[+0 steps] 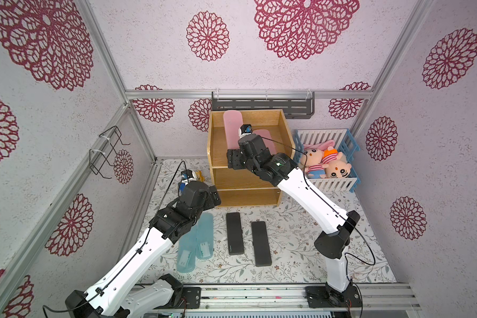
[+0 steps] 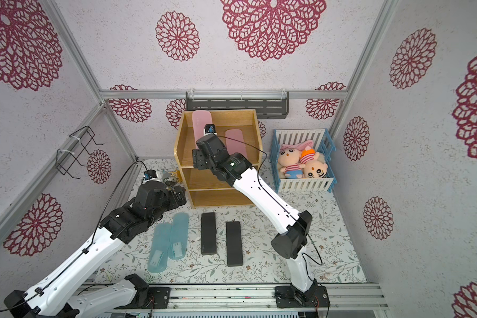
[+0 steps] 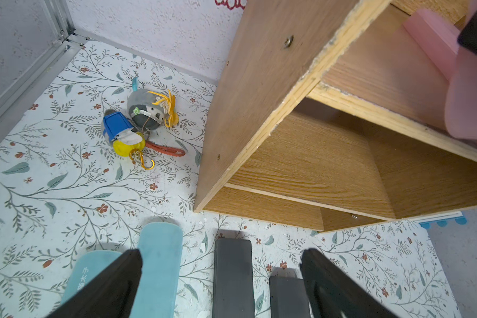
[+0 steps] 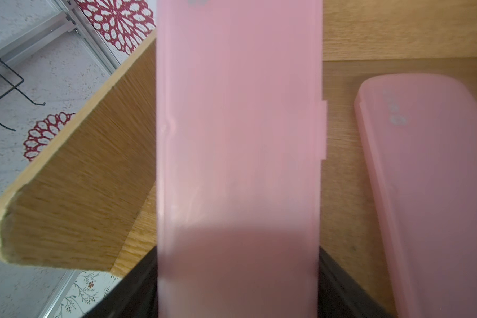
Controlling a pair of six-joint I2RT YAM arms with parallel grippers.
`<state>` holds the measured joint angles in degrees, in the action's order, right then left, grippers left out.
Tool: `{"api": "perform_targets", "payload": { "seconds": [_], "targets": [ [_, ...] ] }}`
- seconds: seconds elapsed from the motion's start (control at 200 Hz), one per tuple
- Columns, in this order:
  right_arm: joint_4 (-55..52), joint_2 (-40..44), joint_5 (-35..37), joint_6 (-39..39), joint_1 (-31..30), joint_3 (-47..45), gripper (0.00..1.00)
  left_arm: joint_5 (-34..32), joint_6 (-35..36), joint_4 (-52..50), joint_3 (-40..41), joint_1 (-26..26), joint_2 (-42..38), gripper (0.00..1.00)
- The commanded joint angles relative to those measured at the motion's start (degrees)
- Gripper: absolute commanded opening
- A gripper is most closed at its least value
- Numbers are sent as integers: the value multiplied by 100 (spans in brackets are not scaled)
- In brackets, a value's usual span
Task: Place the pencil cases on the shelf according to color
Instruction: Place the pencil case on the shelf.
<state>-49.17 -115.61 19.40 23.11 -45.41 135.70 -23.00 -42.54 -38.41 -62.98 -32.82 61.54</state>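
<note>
Pink case (image 4: 237, 137) fills the right wrist view, clamped across its width btwn the jaws of the right end effector (image 4: 237, 286), which stand wide to fit it. In both top views this case (image 1: 231, 124) is over the top tier of the shelf (image 1: 214, 148), on the tier's left half as seen there. It runs front to back w/ its far end at the back panel; can't tell if it touches the board. 2nd pink case (image 2: 235, 141) lies flat on the same tier's right half, just beside the held one but apart.

Left end effector (image 3: 222, 253) hangs over the table (image 1: 300, 247) by the shelf's front-left corner, jaws wide apart, nothing gripped. On the table in front of the shelf, in a row, all pointing toward it: 2 blue cases (image 1: 205, 236) edge to edge, then 2 black cases (image 1: 234, 234) w/ a gap btwn them. Keyring toys (image 3: 141, 121) lie left of the shelf. Crate (image 1: 328, 187) w/ plush dolls (image 1: 325, 165) stands at its right.
</note>
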Motion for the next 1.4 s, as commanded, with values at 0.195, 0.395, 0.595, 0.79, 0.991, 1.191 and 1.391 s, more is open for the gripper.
{"api": "perform_targets", "payload": {
  "seconds": [0.195, 0.395, 0.595, 0.79, 0.991, 1.191, 1.391],
  "targets": [
    [-107, -130, -199, 102, 118, 247, 88, 138, 168, 85, -65, 115, 4, 97],
    [121, -97, -226, -110, 120, 521, 97, 147, 230, -16, -114, 157, -94, 97],
    [478, 54, -202, -604, 128, 896, 83, 152, 190, -11, -118, 159, -206, 97],
    [345, -84, -611, -560, 320, 888, 50, 319, 12, 10, -35, 157, -215, 97],
    [-145, -508, -664, -461, 373, 748, 49, 270, -144, 43, 149, 161, -230, 97],
    [54, -403, -491, -701, 366, 923, 71, 288, -228, 98, 200, 155, -192, 97],
    [312, 328, -342, -1158, 323, 928, 92, -2, -146, 169, 224, 157, -257, 97]
  ]
}}
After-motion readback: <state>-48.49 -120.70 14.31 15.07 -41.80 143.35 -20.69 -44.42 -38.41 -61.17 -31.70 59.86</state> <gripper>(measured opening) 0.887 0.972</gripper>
